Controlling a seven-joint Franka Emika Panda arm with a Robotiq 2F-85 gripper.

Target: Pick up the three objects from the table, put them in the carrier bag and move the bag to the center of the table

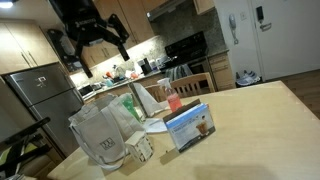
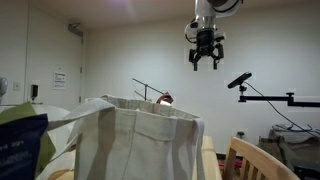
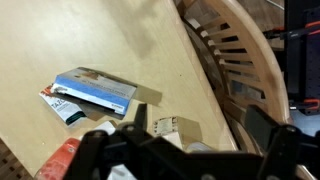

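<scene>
The end effector (image 2: 206, 60) hangs high in the air above the bench (image 1: 262, 125). Its dark fingers are spread as wide as they go and hold nothing. In both exterior views it sits near the top of the frame, well apart from everything below. From the wrist view, its blurred black fingers cross the lower edge of the picture, looking down on the pale wood top. Beneath it there, the light-blue carton (image 3: 95, 90) sits on the bench, and the smaller red-and-white packet (image 3: 60, 104) touches one end of it. The small pale box (image 3: 172, 127) sits near the carton, closer to the bench edge where a wooden chair (image 3: 235, 60) stands. In an exterior view the carton (image 1: 192, 126) appears to stand on its long edge, its face picturing a drink, with a pink-red bottle (image 1: 172, 99) upright just behind it. The carrier bag (image 1: 100, 135), whitish and crinkly with a dark logo, stands upright with its mouth open toward one end of the bench. The pale box is just beside its base. In an exterior view the bag (image 2: 140, 140) fills the foreground, handles drooping. A refrigerator (image 1: 40, 95) and a black stove (image 1: 186, 47) stand in the kitchen beyond the bench.
</scene>
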